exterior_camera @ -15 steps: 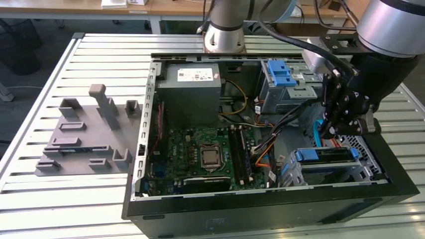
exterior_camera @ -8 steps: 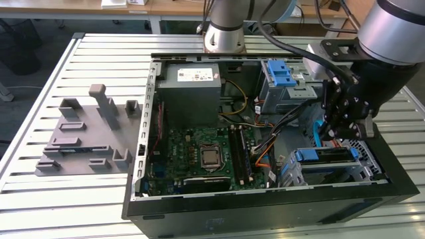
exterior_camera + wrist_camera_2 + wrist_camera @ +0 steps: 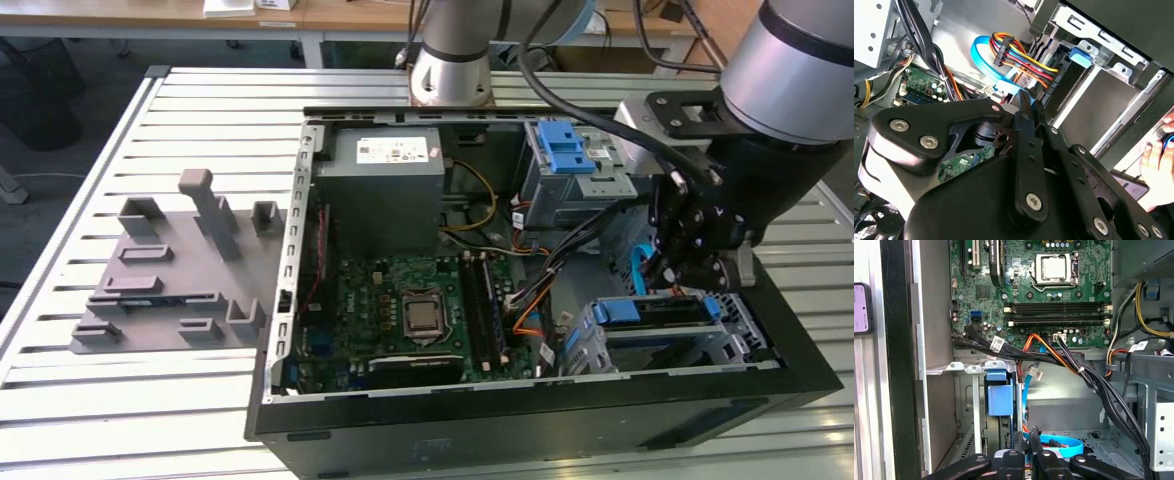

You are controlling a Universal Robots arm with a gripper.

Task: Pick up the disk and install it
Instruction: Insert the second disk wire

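The disk (image 3: 651,312) sits on edge in the lower cage (image 3: 737,345) of the open case (image 3: 534,420), directly under the gripper (image 3: 691,285). Its blue rail end faces up. In the first wrist view that blue end (image 3: 1000,397) lies just ahead of the gripper (image 3: 1026,437) and apart from it.

The fingers (image 3: 1024,125) are drawn together with barely a gap, and something thin seems to be clamped between them. A blue flat cable (image 3: 1064,446) curls just beyond the fingertips, and orange and black wires (image 3: 1054,355) run past them.

Farther from the gripper, toward the exterior view's left, lies the motherboard (image 3: 414,310). The power supply (image 3: 387,180) is behind it. A grey fixture (image 3: 174,270) rests on the table (image 3: 134,410), well away from the gripper. A hand (image 3: 1160,167) shows just outside the case.
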